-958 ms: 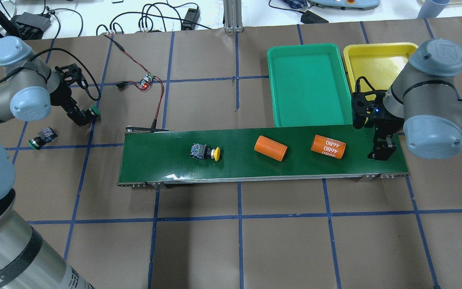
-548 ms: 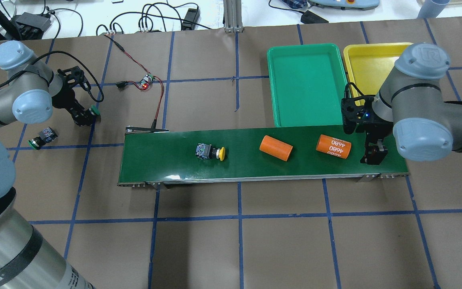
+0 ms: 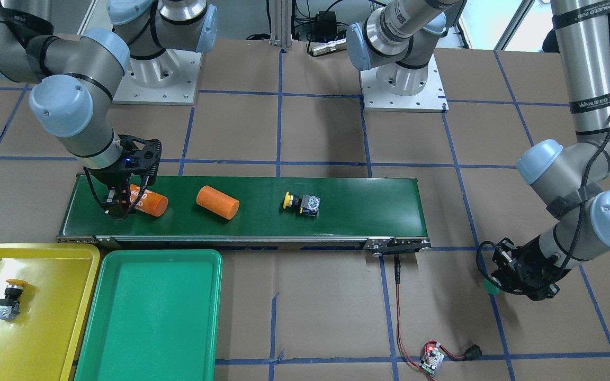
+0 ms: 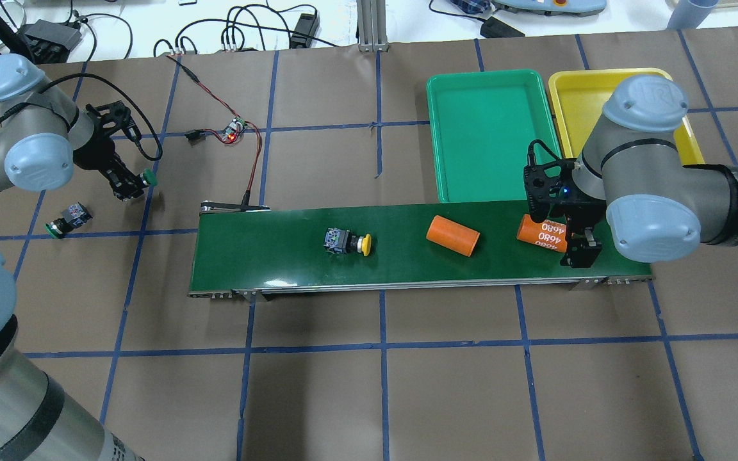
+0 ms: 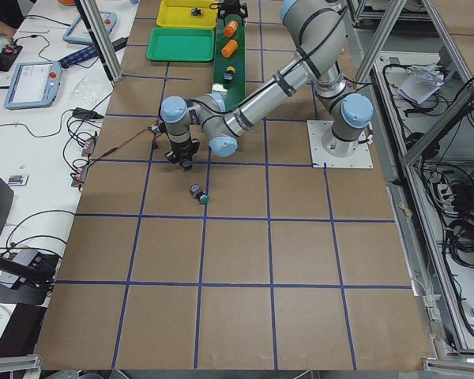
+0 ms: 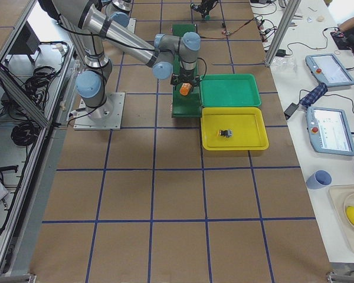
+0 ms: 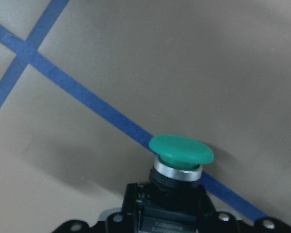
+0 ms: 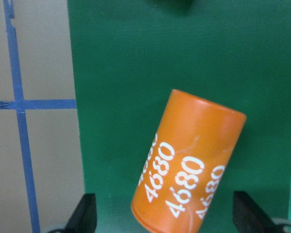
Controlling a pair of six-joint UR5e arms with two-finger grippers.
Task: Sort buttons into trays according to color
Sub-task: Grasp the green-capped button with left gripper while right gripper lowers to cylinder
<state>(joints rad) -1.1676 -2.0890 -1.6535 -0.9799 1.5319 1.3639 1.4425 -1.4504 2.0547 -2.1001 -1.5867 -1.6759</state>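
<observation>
Beyond the dark-green conveyor belt (image 4: 266, 256), over open brown paper worktop (image 4: 318, 384), my left gripper (image 4: 131, 186) has its jaws clenched on a green-capped push-button switch (image 7: 181, 149). At the belt's other end, near the green plastic tray (image 4: 434, 141), my right gripper (image 4: 582, 255) has its jaws spread either side of the orange cylinder marked 4680 (image 8: 191, 165). A yellow-capped push-button (image 4: 346, 242) lies mid-belt.

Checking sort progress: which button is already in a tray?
The yellow button in the yellow tray. The second yellow button is on the belt; the left gripper holds a green button, the other green button lies on the table.
</observation>
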